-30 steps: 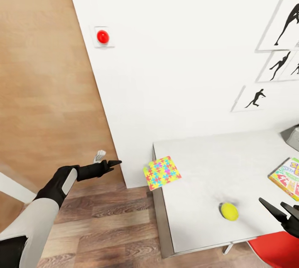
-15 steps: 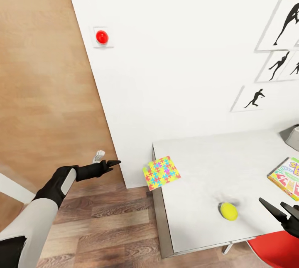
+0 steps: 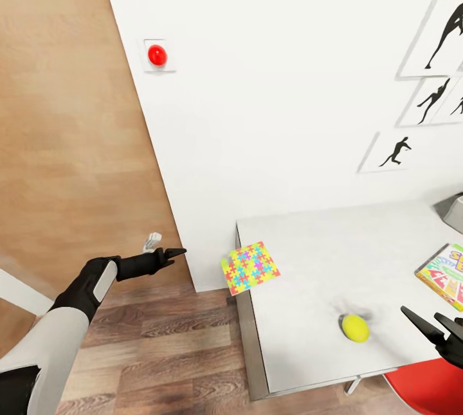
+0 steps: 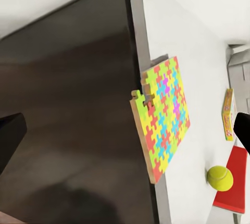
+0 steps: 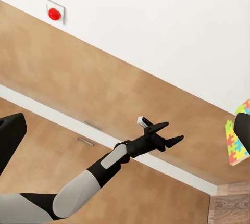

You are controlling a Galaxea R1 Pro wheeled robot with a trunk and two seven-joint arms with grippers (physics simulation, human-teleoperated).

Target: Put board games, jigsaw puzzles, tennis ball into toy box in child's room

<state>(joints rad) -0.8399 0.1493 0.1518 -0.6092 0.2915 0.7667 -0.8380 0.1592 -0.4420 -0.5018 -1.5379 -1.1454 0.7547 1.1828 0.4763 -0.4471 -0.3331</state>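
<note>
Your left gripper (image 3: 172, 251) hangs over the floor just left of the worktop (image 3: 308, 241), fingers apart and empty. Nearest it, the puzzle (image 3: 250, 266) lies on the worktop's left corner, one edge jutting past the rim. It looks thin, stiff and light; that overhanging edge is probably the best place to pinch, since it lies flat elsewhere. Further right, the ball (image 3: 355, 327) sits near the front edge: light, round, likely to roll, so close across its middle. At the far right your right gripper (image 3: 435, 322) hovers, fingers spread, near a board game (image 3: 445, 273).
</note>
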